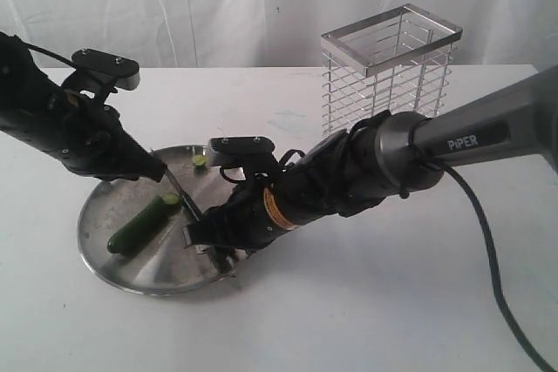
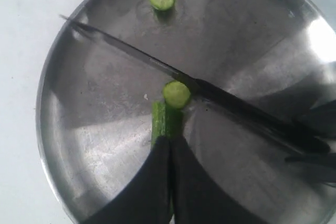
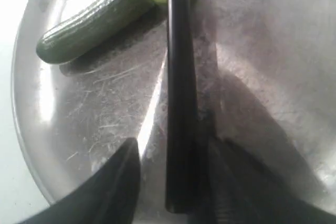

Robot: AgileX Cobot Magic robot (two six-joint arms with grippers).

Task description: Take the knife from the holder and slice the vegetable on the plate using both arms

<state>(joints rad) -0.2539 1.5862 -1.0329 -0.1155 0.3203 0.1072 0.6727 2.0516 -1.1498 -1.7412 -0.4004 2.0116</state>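
The knife (image 2: 210, 90) lies slanted across the plate (image 2: 105, 145), its blade beside a freshly cut slice (image 2: 176, 94) at the end of the vegetable (image 2: 165, 119). My left gripper (image 2: 169, 139) is shut with nothing in it, its fingers pressed together just above the vegetable (image 1: 139, 226). The right gripper (image 3: 173, 142) is open around the black handle of the knife (image 3: 178, 103); one finger shows a clear gap, the other sits against the handle. A small cut end piece (image 1: 199, 159) rests near the plate's far rim. The wire holder (image 1: 388, 71) stands behind the right arm.
The plate (image 1: 161, 267) sits on a white table in front of a white curtain. The right arm's cable (image 1: 488, 250) trails over the table at the right. Both arms lean over the plate from either side.
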